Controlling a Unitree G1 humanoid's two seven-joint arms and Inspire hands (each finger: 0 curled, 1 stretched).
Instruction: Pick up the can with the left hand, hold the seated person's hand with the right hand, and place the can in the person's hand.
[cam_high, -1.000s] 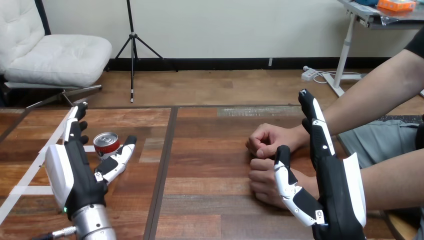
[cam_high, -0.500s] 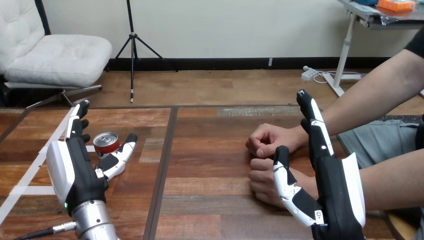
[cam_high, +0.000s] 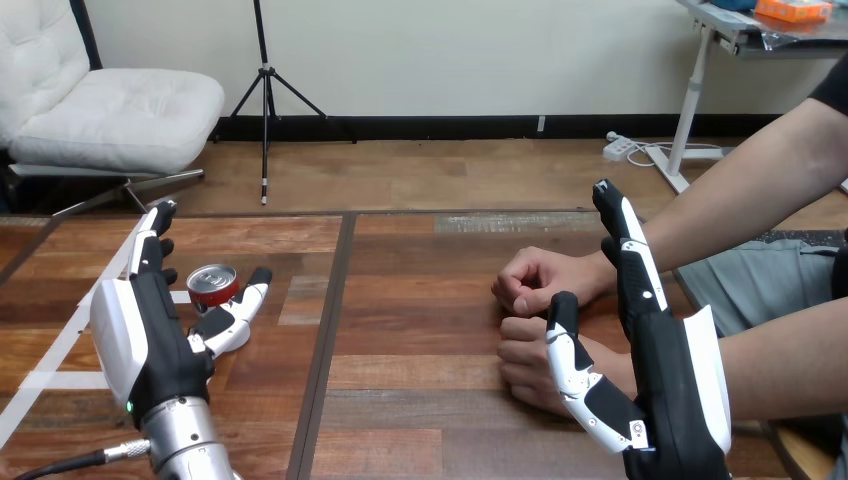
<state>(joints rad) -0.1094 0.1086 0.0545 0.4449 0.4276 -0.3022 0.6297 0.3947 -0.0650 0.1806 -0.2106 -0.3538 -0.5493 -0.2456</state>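
A red can (cam_high: 212, 287) with a silver top stands upright on the wooden table (cam_high: 400, 400) at the left. My left hand (cam_high: 160, 330) is open around it, fingers straight behind it on the left and the thumb reaching past its right side; contact is unclear. The person's two hands rest as loose fists at the right: the farther one (cam_high: 540, 276) and the nearer one (cam_high: 530, 355). My right hand (cam_high: 650, 340) is open, standing beside them, its thumb over the nearer fist and its fingers straight up along the person's farther wrist, curled round nothing.
White tape strips (cam_high: 60, 350) cross the table's left part. A dark seam (cam_high: 325, 340) runs down the table between the can and the person's hands. The person's forearms come in from the right edge.
My left hand has barely moved round the can, which has stayed put. My right hand and the person's hands have barely moved.
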